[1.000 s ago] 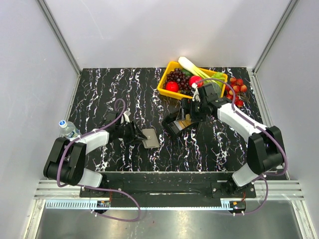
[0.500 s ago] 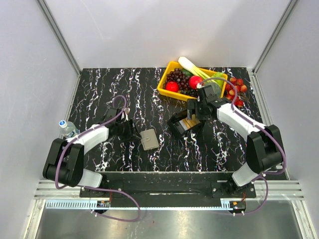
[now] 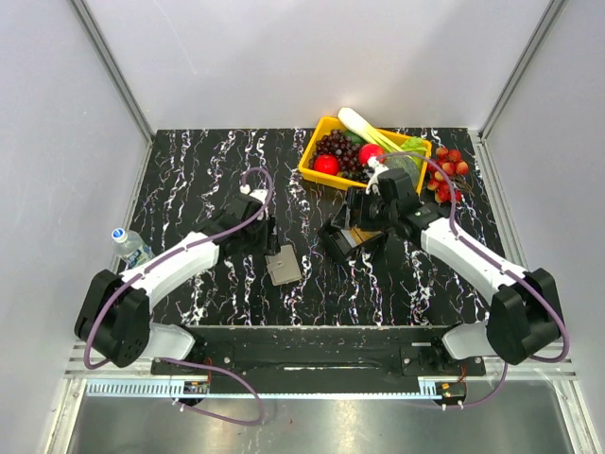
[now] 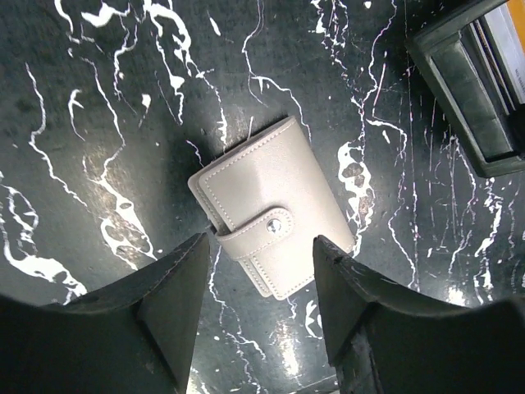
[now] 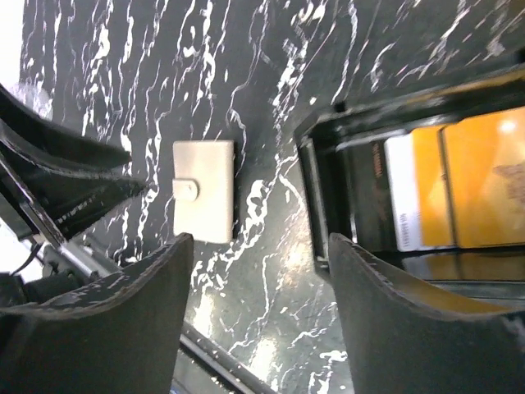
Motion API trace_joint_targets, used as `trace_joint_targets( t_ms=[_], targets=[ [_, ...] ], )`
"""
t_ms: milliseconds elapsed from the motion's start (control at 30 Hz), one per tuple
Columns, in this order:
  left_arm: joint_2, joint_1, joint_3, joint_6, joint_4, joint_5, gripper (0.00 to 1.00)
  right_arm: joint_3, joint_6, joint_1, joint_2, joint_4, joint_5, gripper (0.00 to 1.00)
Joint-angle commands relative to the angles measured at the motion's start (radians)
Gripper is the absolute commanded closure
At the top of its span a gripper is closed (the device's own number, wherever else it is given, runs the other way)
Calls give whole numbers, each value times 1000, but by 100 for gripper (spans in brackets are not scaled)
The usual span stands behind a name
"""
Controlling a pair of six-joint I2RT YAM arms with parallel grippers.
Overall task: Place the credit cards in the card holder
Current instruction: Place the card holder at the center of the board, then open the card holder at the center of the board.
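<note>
The card holder is a small grey case, shut by a snap strap, lying flat on the black marbled table. It shows in the left wrist view and the right wrist view. My left gripper is open and empty, hovering just behind the card holder, which shows between its fingers. The credit cards, orange and yellow with a white one, lie in a black tray, which also shows in the top view. My right gripper is open and empty above the tray's near end.
A yellow basket of fruit and vegetables stands at the back. Red fruits lie to its right. A water bottle stands at the table's left edge. Grey walls enclose the table on three sides.
My left gripper has drawn back from the card holder's left side and moved up. My right arm has shifted slightly over the tray. The card holder has stayed put.
</note>
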Motion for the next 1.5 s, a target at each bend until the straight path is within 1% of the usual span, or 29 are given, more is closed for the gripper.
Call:
trace_joint_targets(
  t_ms=[0,33,200,267,467,500,600,667,733,833,967,1000,1233,1300,1467],
  targets=[
    [25,-26,59,141,3,-50,43,-105,112,56,9,170,-101,32],
    [42,-38,69,155,0,-54,43,-126,121,76,8,197,-102,36],
    [133,-78,70,189,6,-74,44,-197,150,125,3,280,-133,43],
    [163,-99,66,226,20,-71,46,-202,155,134,3,294,-153,44],
    [220,-124,66,247,12,-88,47,-199,153,156,24,300,-184,44],
    [228,-127,69,251,13,-79,46,-203,157,157,32,340,-182,44],
    [257,-130,84,246,4,-76,47,-220,178,159,55,377,-193,44],
    [286,-130,92,235,0,-72,56,-225,192,163,67,394,-191,44],
    [320,-132,96,225,-10,-62,70,-226,198,169,78,403,-190,45],
    [335,-136,84,203,-2,-53,85,-226,204,176,93,408,-187,45],
    [311,-140,44,182,29,-43,99,-226,218,182,109,421,-190,46],
    [303,-140,32,174,41,-43,100,-226,221,188,116,428,-194,46],
    [234,-139,-34,67,113,-53,100,-185,244,229,202,443,-198,48],
    [190,-139,-65,34,153,-46,100,-176,249,231,221,446,-187,49],
    [29,-138,-134,-6,223,-112,100,-148,229,231,244,417,-142,49]
  ],
)
